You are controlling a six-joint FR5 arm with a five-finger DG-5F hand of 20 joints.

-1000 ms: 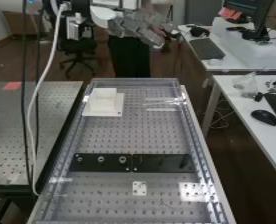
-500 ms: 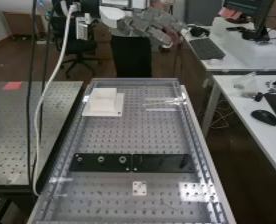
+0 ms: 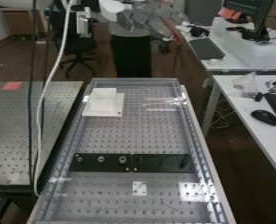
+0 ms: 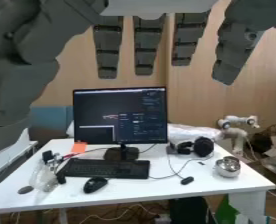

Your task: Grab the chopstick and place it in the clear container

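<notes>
Hand: you have it [image 3: 147, 19] wide open above and beyond the far end of the surface [image 3: 137, 137]; in the wrist view the hand [image 4: 146, 47] hangs with fingers straight and spread apart.
Grip: empty; nothing lies between the fingers and thumb [image 4: 22, 80].
Contact: none you can see.
Arm: white, entering your high view at the upper left, a pale cable [image 3: 45, 95] hanging beside it.
Clear container: your likely match is the transparent vessel [image 3: 163, 102] at the far right of the surface; a pale strip [image 3: 162, 109] runs along its near side, material too faint to tell.
White block: upright on a square white base [image 3: 103, 102], far left of the surface, apart from the vessel.
Black plates: two [image 3: 103, 162], end to end across the surface, nearer you.
Small white plate: flat [image 3: 139, 188], nearer you than the black plates.
Wrist view, beyond the fingers: white desk [image 4: 132, 189] with monitor [image 4: 120, 116], keyboard [image 4: 107, 168], mouse [image 4: 95, 184], headphones [image 4: 202, 146] and shiny metal bowl [image 4: 228, 166].
</notes>
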